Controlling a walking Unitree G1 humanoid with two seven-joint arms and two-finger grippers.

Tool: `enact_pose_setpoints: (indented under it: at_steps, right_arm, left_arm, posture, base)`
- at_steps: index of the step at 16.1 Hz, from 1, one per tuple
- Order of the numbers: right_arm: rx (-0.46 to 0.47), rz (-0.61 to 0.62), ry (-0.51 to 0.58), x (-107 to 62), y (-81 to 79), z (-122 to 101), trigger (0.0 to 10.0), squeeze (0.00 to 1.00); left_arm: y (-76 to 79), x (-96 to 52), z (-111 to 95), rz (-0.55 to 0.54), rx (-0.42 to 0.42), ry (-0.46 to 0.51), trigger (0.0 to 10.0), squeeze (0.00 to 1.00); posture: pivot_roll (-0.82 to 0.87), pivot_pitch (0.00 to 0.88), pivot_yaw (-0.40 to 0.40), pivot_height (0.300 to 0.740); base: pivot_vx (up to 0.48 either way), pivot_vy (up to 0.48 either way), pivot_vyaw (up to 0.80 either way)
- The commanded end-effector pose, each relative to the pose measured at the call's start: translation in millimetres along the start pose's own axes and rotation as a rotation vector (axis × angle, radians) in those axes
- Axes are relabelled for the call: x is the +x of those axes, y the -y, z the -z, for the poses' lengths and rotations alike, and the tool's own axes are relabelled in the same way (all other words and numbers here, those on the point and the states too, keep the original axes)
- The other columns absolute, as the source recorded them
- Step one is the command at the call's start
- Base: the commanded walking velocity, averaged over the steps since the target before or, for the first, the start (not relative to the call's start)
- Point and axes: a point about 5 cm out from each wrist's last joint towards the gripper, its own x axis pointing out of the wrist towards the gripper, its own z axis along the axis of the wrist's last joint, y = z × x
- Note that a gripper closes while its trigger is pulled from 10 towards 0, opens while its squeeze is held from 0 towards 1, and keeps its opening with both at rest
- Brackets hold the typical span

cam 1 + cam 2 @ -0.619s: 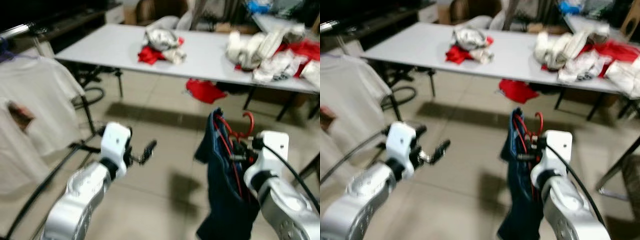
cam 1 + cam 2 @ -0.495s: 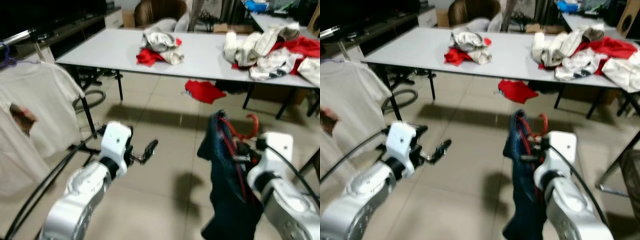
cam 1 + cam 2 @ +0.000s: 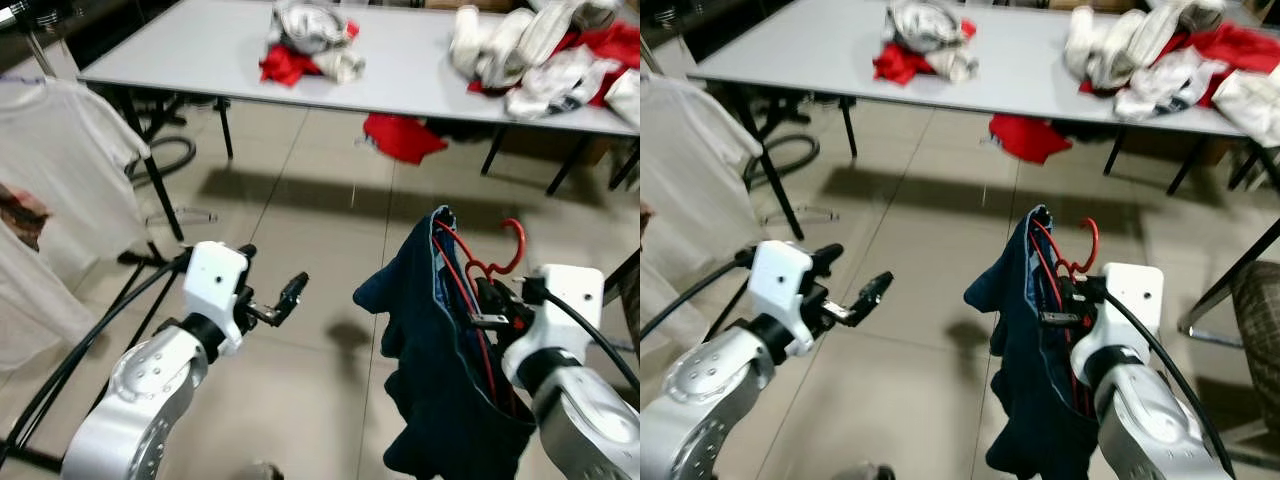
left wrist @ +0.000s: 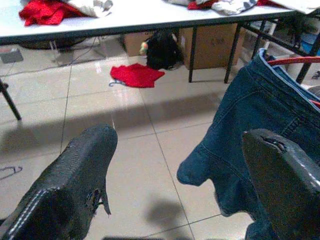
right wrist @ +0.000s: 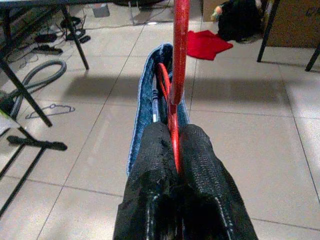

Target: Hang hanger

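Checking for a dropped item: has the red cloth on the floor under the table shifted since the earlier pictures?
Cannot tell for sure, likely no. The red cloth lies under the grey table's front edge as before; only the camera has tilted.

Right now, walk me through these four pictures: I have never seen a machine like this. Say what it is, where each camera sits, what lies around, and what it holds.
This is a walking humanoid robot with two silver arms, each ending in two long black fingers. The two wide pictures come from the cameras in its head, looking down at its own arms. The other two come from cameras on its wrists, looking along the fingers.

The right gripper is shut on a red hanger carrying blue jeans. The left gripper is open and holds nothing.

Ahead stands a long grey table with heaps of red and white clothes. A red garment lies on the tiled floor under it. At the robot's left, a white T-shirt hangs on a clothes rack.
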Motion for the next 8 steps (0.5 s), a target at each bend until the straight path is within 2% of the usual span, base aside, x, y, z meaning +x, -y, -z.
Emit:
enact_pose_setpoints:
  at_steps: [1, 8]
  right_arm:
    - [-0.009, -0.009, 0.029, -7.2, -0.2, -6.1, 10.0, 0.00]
    - [-0.024, -0.032, 0.016, -17.0, -4.2, -6.3, 10.0, 0.00]
  left_arm:
    - [0.4, -4.8, -5.2, -0.006, -0.005, 0.021, 10.0, 0.00]
    - [4.5, -17.3, -9.5, -0.009, -0.014, 0.035, 10.0, 0.00]
  posture:
    - [-0.03, 0.211, 0.027, 0.740]
    - [-0.03, 0.244, 0.025, 0.740]
  base:
    - [0.000, 0.000, 0.00]
    - [0.000, 0.000, 0.00]
